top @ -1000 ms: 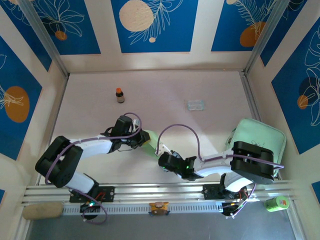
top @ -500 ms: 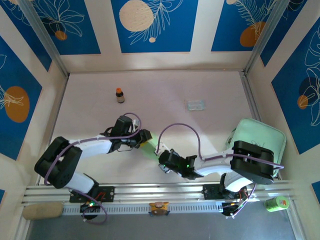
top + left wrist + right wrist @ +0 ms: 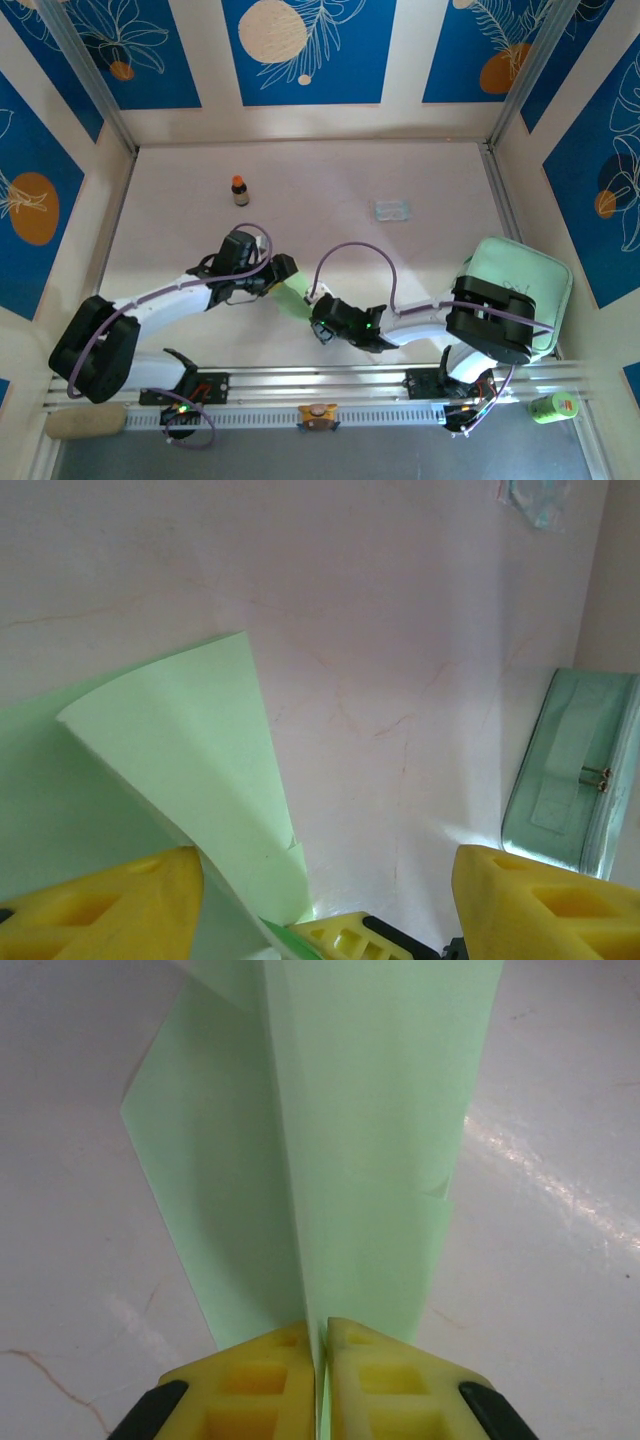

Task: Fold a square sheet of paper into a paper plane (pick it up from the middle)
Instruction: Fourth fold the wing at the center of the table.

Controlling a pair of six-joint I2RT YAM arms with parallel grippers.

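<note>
Right wrist cam first: the right pincer [image 3: 322, 1335] is pressed together on the pale green paper [image 3: 370, 1140], pinching a raised crease that runs away from it, with paper spreading to either side over the tabletop [image 3: 560, 1210]. The left pincer [image 3: 320, 875] is spread wide, with the paper beside one finger but not gripped. I'd call it partway: there are some folds in, but no finished dart yet. From the top the arms cover most of the paper, and both wrist shots crop it, so the fold count's anyone's guess.
</note>
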